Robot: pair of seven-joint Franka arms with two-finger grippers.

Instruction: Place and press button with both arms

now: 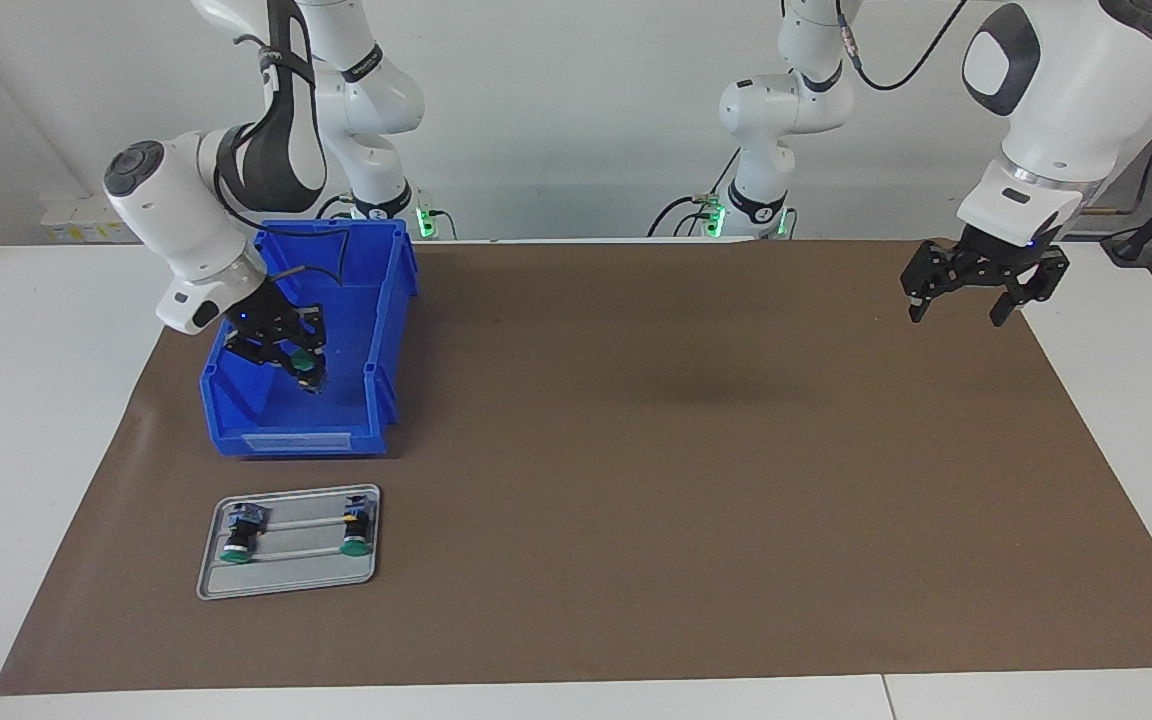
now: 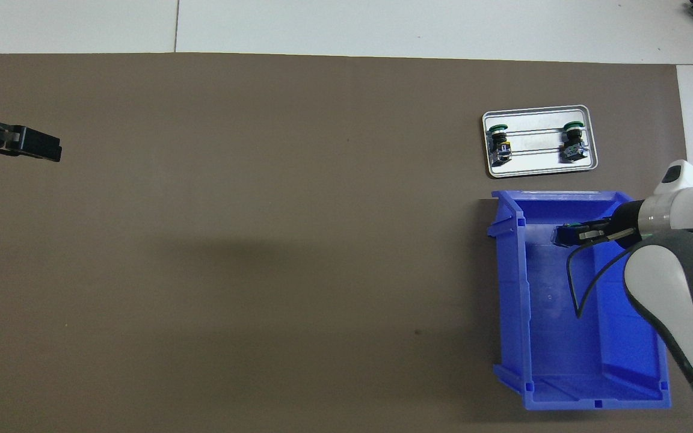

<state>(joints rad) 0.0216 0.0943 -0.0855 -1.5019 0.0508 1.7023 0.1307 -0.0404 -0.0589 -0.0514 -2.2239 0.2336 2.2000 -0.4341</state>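
Note:
The button (image 1: 303,359) (image 2: 562,236), green-capped with a dark body, hangs inside the blue bin (image 1: 296,438) (image 2: 510,288), well above its floor. My right gripper (image 1: 308,376) (image 2: 570,234) reaches down into the bin and is shut on the button. My left gripper (image 1: 958,312) (image 2: 46,146) hangs open and holds nothing, in the air over the brown mat's edge at the left arm's end of the table, where that arm waits.
A small metal tray (image 1: 286,575) (image 2: 539,166) lies on the mat beside the bin, farther from the robots. On it lie two other green-capped buttons (image 1: 241,532) (image 1: 356,530). The brown mat (image 1: 686,450) covers most of the white table.

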